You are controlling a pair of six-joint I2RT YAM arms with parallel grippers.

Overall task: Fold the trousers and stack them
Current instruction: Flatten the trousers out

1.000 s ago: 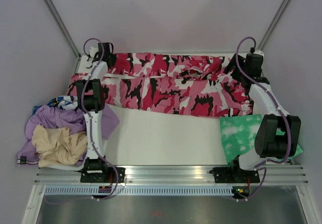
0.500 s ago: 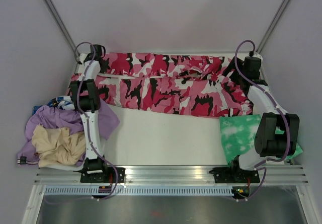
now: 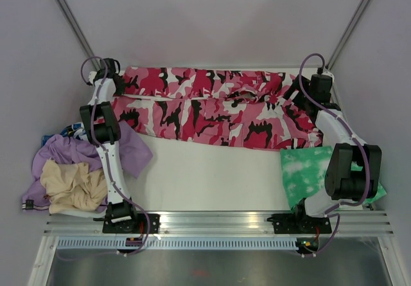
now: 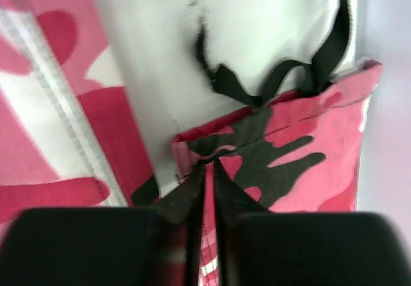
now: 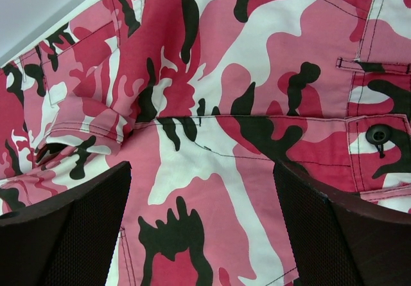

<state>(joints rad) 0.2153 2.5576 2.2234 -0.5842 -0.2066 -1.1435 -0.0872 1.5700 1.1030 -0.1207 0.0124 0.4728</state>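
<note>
The left arm (image 3: 110, 170) has swung out toward the far-left corner, and the far leg end of the long pink, red, white and black camouflage cloth trousers (image 3: 218, 106) has not shifted left with it. From above, the trousers lie stretched across the far side of the white bench (image 3: 205, 177), and the right arm (image 3: 337, 132) reaches over their waist end. In the left wrist view, the left fingers (image 4: 96, 247) are pressed together, pinching a hem of the trousers, with a black strap (image 4: 282, 74) just beyond. In the right wrist view, the right fingers (image 5: 64, 228) stand spread wide above the waistband, gripping nothing, near a black button (image 5: 377, 135).
</note>
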